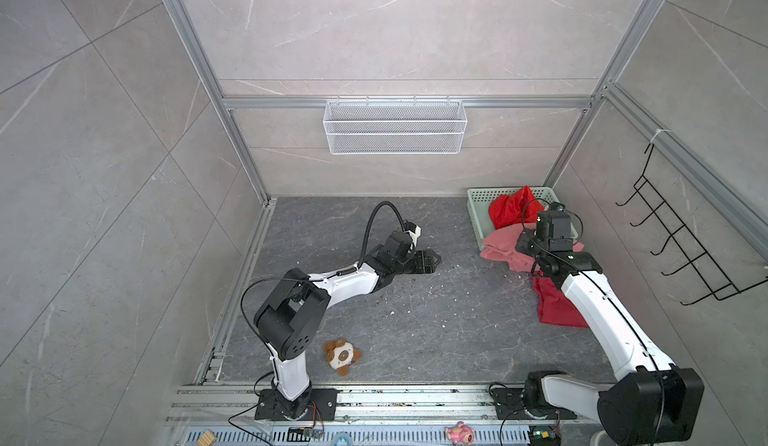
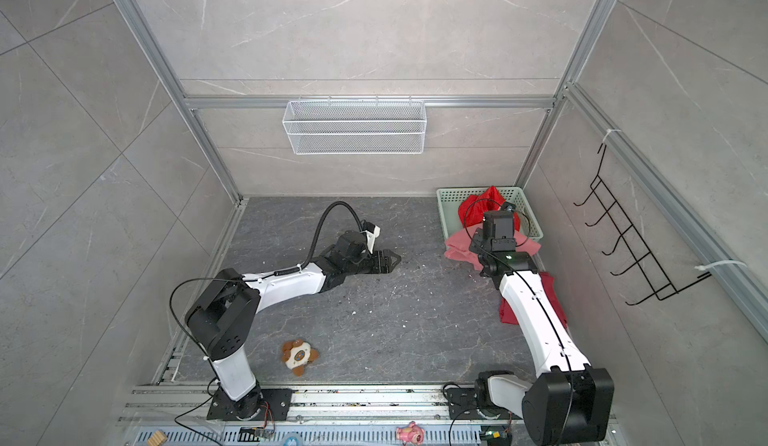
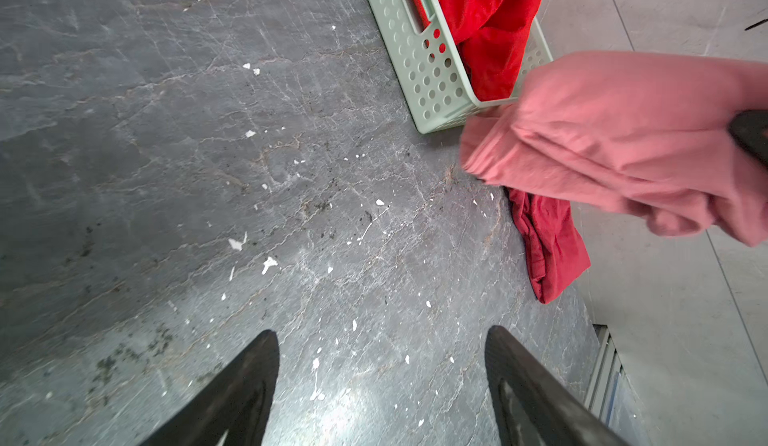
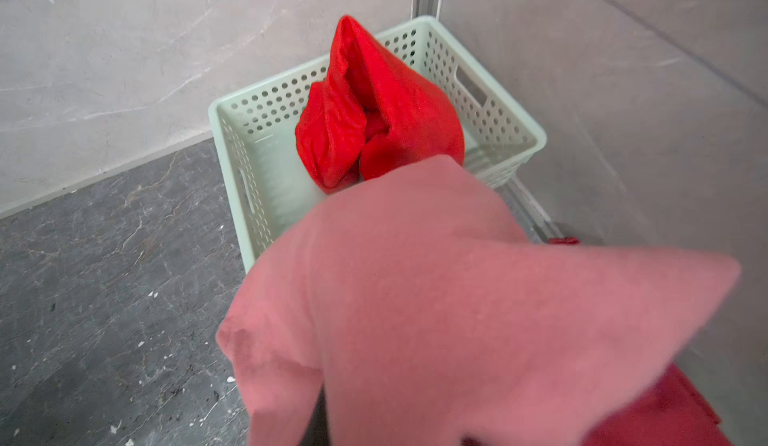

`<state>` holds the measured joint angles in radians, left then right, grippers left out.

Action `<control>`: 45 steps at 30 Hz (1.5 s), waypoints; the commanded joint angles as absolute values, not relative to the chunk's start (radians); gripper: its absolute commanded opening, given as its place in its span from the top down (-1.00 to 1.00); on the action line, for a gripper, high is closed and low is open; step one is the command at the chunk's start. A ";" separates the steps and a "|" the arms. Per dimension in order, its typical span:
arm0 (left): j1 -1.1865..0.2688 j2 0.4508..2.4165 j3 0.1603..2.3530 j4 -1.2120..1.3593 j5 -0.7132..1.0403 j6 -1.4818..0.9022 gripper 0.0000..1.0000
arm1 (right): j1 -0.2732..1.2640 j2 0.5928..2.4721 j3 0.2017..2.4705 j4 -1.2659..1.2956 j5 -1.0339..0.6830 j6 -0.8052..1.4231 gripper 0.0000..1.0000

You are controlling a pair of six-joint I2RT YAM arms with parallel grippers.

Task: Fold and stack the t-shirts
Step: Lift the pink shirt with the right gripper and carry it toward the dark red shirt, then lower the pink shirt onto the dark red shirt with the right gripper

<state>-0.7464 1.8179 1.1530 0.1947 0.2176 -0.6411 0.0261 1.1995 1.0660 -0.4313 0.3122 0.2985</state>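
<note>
Jaws of my left gripper point(image 3: 382, 336) stand wide apart with nothing between them, over the grey table point(image 1: 415, 319) at mid-frame in both top views; my right gripper point(image 1: 524, 243), right of centre, is closed on the salmon-pink t-shirt point(image 1: 500, 248), fingers buried in cloth; the bunched shirt overlaps the lower edge of the green basket point(image 1: 475, 215); the scarlet t-shirt point(image 1: 511, 211) sits heaped inside that basket; the dark crimson t-shirt point(image 1: 555, 309) lies folded lower down, partly under my right arm
</note>
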 commanded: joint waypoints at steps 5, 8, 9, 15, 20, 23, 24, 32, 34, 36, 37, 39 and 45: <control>-0.745 1.857 1.237 0.169 0.255 -0.670 -0.59 | -0.111 1.123 1.071 -0.354 0.327 0.161 1.00; -0.745 1.871 1.253 0.166 0.258 -0.679 -0.58 | -0.150 1.086 1.032 -0.321 0.281 0.160 1.00; -0.744 1.877 1.258 0.164 0.260 -0.684 -0.58 | -0.153 1.069 1.025 -0.319 0.279 0.162 1.00; -0.753 1.909 1.297 0.153 0.269 -0.699 -0.57 | -0.166 0.965 0.960 -0.268 0.367 0.120 1.00; -0.764 1.929 1.327 0.137 0.285 -0.707 -0.56 | -0.212 0.926 0.879 -0.215 0.391 0.164 1.00; -0.770 1.928 1.328 0.138 0.285 -0.707 -0.56 | -0.255 0.892 0.867 -0.198 0.413 0.157 1.00; -0.772 1.928 1.328 0.137 0.284 -0.706 -0.56 | -0.278 0.891 0.871 -0.198 0.408 0.154 1.00; -0.778 1.954 1.355 0.128 0.309 -0.713 -0.56 | -0.359 0.902 0.773 -0.134 0.378 0.209 1.00; -0.777 1.962 1.369 0.116 0.315 -0.712 -0.56 | -0.363 0.912 0.770 -0.123 0.387 0.208 1.00; -0.778 1.969 1.378 0.114 0.322 -0.712 -0.56 | -0.373 0.917 0.785 -0.117 0.377 0.213 1.00; -0.777 1.972 1.383 0.112 0.324 -0.711 -0.56 | -0.376 0.913 0.786 -0.105 0.371 0.213 1.00; -0.777 1.981 1.391 0.111 0.327 -0.712 -0.56 | -0.377 0.890 0.770 -0.065 0.363 0.212 1.00; -0.777 2.006 1.422 0.087 0.346 -0.717 -0.56 | -0.380 0.761 0.669 0.085 0.350 0.195 1.00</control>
<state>-0.7746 1.9984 1.3777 0.0940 0.3172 -0.7067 -0.3756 0.8322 0.7025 -0.0727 0.3511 0.1936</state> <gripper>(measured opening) 0.779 0.098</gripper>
